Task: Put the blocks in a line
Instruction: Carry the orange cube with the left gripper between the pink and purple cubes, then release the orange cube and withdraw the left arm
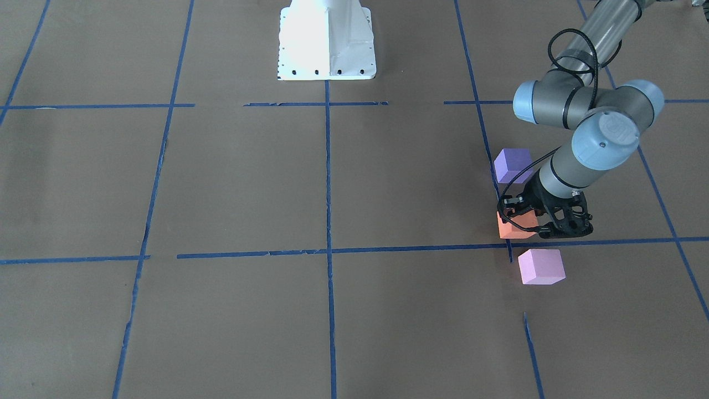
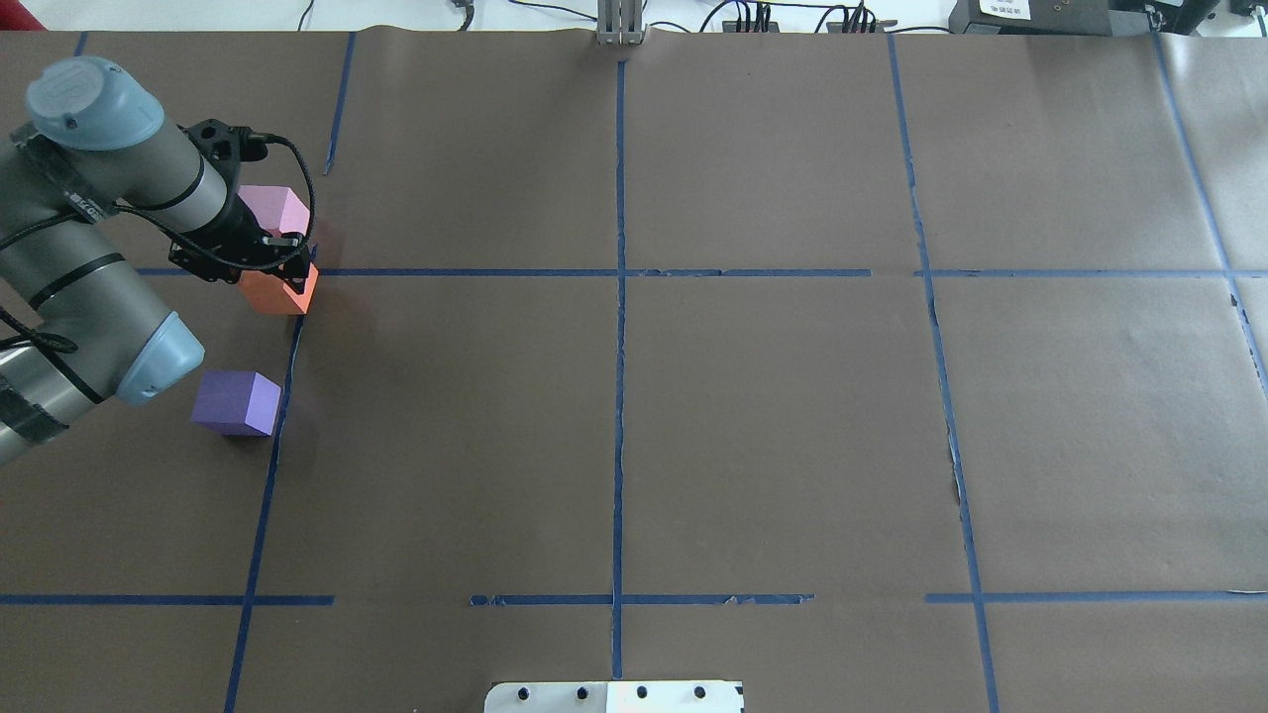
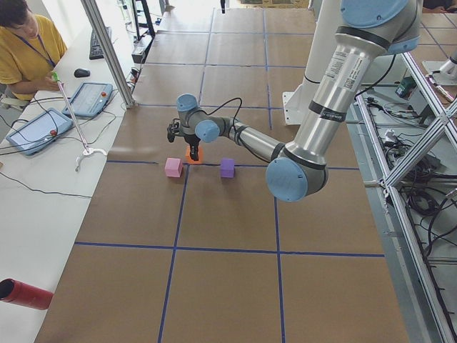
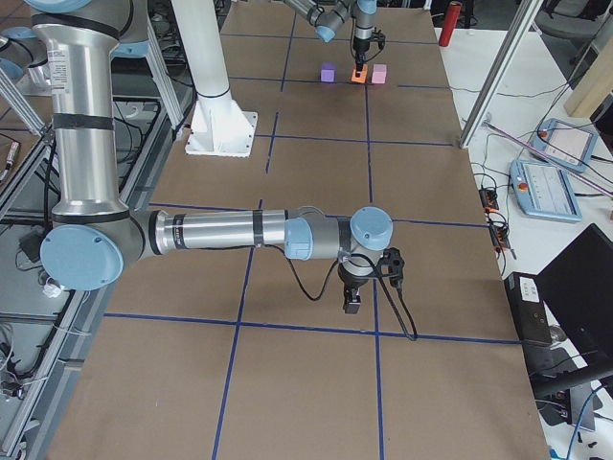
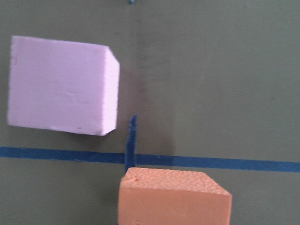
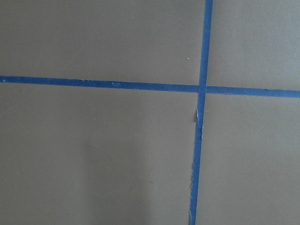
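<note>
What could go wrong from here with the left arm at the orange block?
1. The pink block lies close to the orange block; a sideways move of the left end effector could knock it.
2. A cable loop hangs across the orange block in the front view and might drag it.
3. The wrist view does not show the grip, so the grasp cannot be confirmed; the block may slip or twist.

Reaches forward and outward with the left arm (image 2: 69,287), elbow low, last wrist joints folded so that the left gripper (image 2: 282,265) points straight down with fingertips very low; the jaws stand about half open. Holds the right arm (image 4: 220,232) stretched out nearly level, wrist turned under, right gripper (image 4: 352,303) hanging straight down, opening unreadable from the side.
</note>
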Controlling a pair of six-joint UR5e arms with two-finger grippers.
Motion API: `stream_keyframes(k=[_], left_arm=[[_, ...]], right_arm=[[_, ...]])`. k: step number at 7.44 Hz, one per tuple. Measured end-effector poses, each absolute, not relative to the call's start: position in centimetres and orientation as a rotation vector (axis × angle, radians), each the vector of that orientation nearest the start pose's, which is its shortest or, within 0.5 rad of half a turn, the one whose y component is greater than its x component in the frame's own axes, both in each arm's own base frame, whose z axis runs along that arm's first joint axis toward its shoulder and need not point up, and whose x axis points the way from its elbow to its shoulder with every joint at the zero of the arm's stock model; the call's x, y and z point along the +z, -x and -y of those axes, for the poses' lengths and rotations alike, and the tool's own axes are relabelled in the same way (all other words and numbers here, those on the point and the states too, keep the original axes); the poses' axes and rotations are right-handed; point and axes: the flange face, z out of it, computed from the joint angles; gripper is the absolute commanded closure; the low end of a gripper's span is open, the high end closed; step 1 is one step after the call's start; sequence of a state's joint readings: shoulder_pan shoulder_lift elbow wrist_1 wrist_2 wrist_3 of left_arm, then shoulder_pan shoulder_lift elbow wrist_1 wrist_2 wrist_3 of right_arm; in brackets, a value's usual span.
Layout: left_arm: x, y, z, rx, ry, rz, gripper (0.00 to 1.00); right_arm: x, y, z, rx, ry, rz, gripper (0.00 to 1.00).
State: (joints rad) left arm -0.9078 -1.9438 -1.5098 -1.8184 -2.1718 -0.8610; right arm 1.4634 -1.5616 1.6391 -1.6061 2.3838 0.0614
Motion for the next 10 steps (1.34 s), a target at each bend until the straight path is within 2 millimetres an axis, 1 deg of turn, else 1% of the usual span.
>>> stream_keyframes(k=[1, 2, 3, 4, 5, 6, 7, 8, 9, 10], left_arm=[[46.6, -34.0, 56.0, -0.008, 0.018, -0.788, 0.62], [47.4, -33.8, 55.7, -0.002, 0.023, -0.781, 0.09], [48.1, -33.7, 55.4, -0.003, 0.029, -0.774, 0.0], [48.5, -33.6, 55.2, -0.007, 0.033, -0.771, 0.0], [48.4, -33.5, 55.1, -0.011, 0.036, -0.774, 0.0], [47.8, -32.8, 55.2, -0.013, 0.036, -0.79, 0.0], [46.8, -30.9, 55.8, -0.028, 0.026, -0.815, 0.0], [45.8, -27.9, 56.9, -0.056, 0.004, -0.827, 0.0], [45.2, -24.4, 58.0, -0.054, -0.017, -0.812, 0.0], [45.2, -20.1, 59.1, 0.002, -0.047, -0.777, 0.0]], right_arm=[[62.1, -0.7, 50.1, -0.061, 0.029, 0.813, 0.0], [62.1, -0.7, 50.1, -0.061, 0.029, 0.813, 0.0], [62.1, -0.7, 50.1, -0.061, 0.029, 0.813, 0.0], [62.1, -0.7, 50.1, -0.061, 0.029, 0.813, 0.0], [62.2, -0.7, 50.1, -0.06, 0.029, 0.813, 0.0], [62.2, -0.7, 50.1, -0.06, 0.029, 0.813, 0.0], [62.2, -0.7, 50.1, -0.06, 0.03, 0.813, 0.0], [62.2, -0.7, 50.1, -0.06, 0.03, 0.813, 0.0], [62.2, -0.7, 50.1, -0.06, 0.029, 0.813, 0.0], [62.2, -0.7, 50.1, -0.06, 0.029, 0.813, 0.0]])
